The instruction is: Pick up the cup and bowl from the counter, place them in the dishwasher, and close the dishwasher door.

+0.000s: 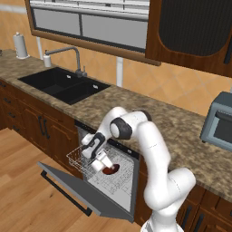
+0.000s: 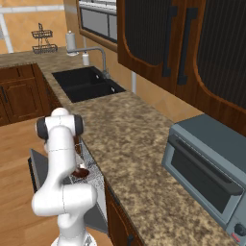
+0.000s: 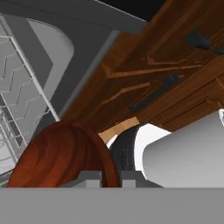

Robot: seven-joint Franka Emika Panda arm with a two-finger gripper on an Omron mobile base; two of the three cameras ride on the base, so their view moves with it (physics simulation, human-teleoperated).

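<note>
The dishwasher stands open under the counter. Its grey dishwasher door lies folded down and the white wire rack is pulled out over it. My gripper reaches down over the rack and is shut on the rim of the dark red-brown bowl. The hand view has the bowl tilted on edge just behind my gripper, with the rack to its left. From the right base view the bowl peeks out beside the arm. The cup is hidden.
A black double sink with a faucet lies left of the dishwasher. A grey-blue toaster oven sits on the counter at the right. Dark wood cabinet doors flank the dishwasher. Wooden floor lies in front of the door.
</note>
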